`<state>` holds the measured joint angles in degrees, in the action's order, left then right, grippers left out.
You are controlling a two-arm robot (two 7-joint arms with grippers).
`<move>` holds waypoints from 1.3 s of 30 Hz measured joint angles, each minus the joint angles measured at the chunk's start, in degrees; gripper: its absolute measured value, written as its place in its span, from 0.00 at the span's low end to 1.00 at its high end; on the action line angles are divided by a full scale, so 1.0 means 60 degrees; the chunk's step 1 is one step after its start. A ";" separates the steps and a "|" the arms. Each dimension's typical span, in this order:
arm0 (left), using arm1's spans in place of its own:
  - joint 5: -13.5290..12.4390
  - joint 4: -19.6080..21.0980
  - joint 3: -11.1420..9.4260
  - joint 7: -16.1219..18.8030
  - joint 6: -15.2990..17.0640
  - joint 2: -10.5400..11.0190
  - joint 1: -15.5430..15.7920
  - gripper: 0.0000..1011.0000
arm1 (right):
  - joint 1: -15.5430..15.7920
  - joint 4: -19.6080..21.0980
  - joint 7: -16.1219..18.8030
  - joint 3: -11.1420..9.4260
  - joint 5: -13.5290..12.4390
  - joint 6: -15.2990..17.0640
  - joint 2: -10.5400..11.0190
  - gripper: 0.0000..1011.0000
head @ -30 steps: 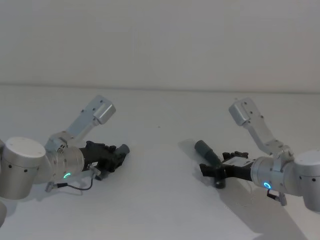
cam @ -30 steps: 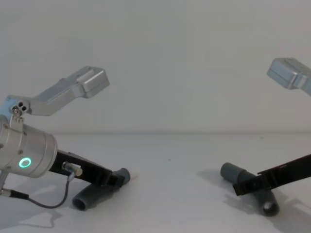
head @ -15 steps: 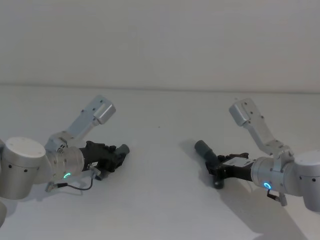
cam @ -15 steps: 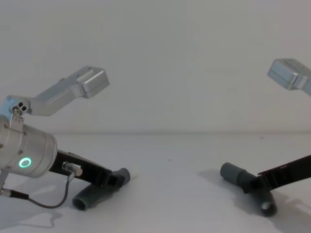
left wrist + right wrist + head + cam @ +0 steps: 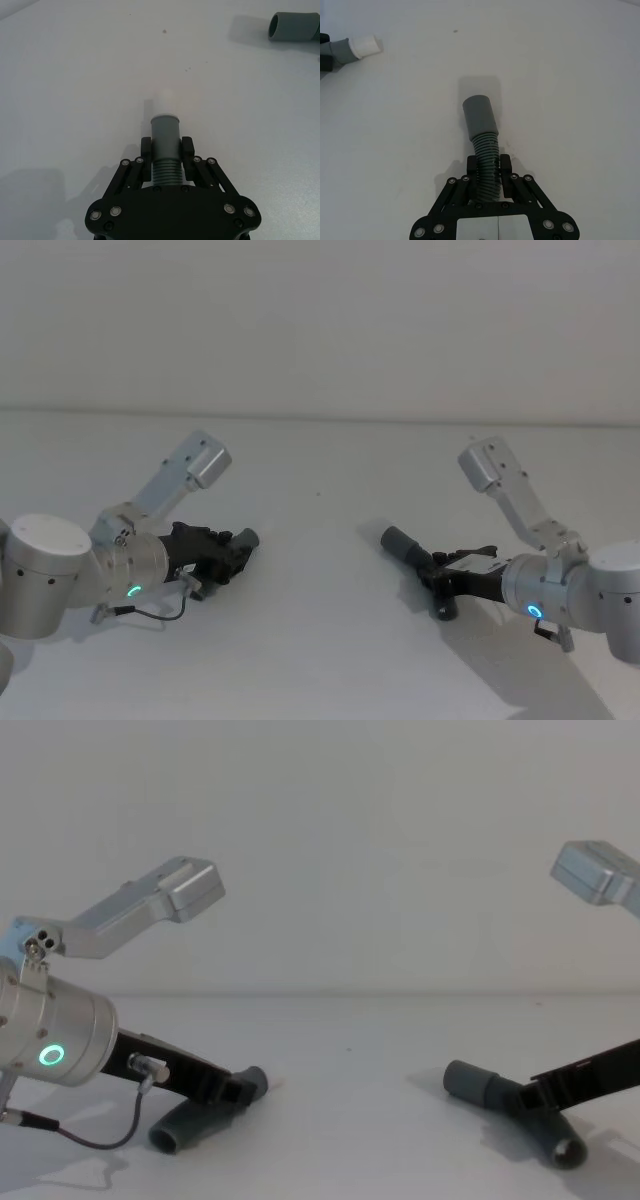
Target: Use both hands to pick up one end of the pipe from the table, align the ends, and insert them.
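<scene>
Left gripper [image 5: 166, 151]: low over the table [image 5: 320, 660], toward its left edge. Fingers clenched on the smooth grey cuff of the left piece [image 5: 165, 134], where it meets the ribs. The cuff's front end and white tip [image 5: 164, 101] stick out past the fingertips, pointing toward the middle of the table. Chest view: the piece's other end hangs below the gripper, at or just above the surface; contact not clear.

Right gripper [image 5: 488, 165]: low over the table, toward its right edge. Fingers clenched on the ribs of the right piece [image 5: 481, 125]. The socket [image 5: 478, 112] juts ahead, angled toward the middle and the far edge. Chest view: its open rear end sits low, by the surface; cannot tell whether it touches.

The pieces are well apart. The tip and socket roughly face each other across the middle of the table, not aligned.
</scene>
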<state>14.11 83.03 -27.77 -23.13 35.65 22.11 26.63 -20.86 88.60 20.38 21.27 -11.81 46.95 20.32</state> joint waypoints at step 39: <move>-0.0294 0.0720 -0.0444 -0.1894 -0.2590 0.1107 0.0497 0.34 | 0.0774 0.1378 0.0622 -0.0186 0.0574 -0.2987 0.1188 0.27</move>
<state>12.35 87.35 -30.43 -34.49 20.12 28.75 29.61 -16.21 96.87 24.12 20.15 -8.37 29.03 27.45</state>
